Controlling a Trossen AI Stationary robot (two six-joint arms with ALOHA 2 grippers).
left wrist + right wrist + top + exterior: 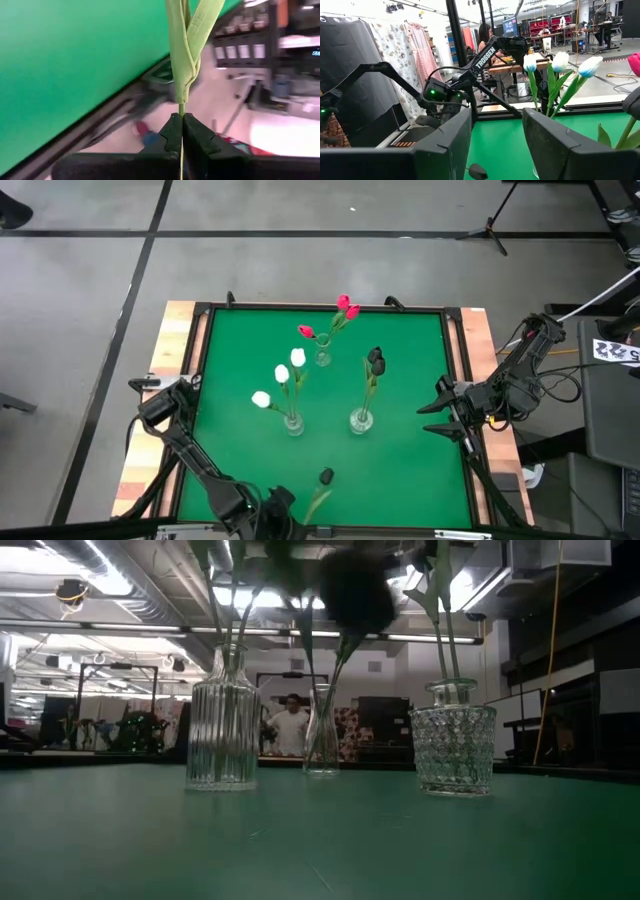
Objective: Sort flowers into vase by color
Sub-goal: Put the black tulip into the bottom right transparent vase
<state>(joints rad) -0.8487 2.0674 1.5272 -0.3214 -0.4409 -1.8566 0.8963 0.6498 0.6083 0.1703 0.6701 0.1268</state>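
Observation:
Three glass vases stand on the green table (420,340). The far one (322,358) holds three red-pink tulips (345,307). The ribbed one (293,423) holds three white tulips (282,374). The diamond-cut one (361,420) holds near-black tulips (375,361). My left gripper (292,502), at the near edge, is shut on one more near-black tulip (326,476). Its dark head shows blurred and close in the low view (355,590). My right gripper (440,415) waits open and empty at the right edge. My left gripper pinches the tulip's thin green stem (181,109) between its two fingertips (172,131), just below where the leaves (186,45) join it. The fingers come from the table's near side. The stem runs on past them toward the far edge. The head (326,476) is clear of the table.
A raised dark frame (455,370) borders the green mat, with wooden strips outside it. The mat between the two near vases and the near edge is bare. In the low view the ribbed vase (222,730) stands left and the diamond-cut vase (453,745) right. People show in the room behind.

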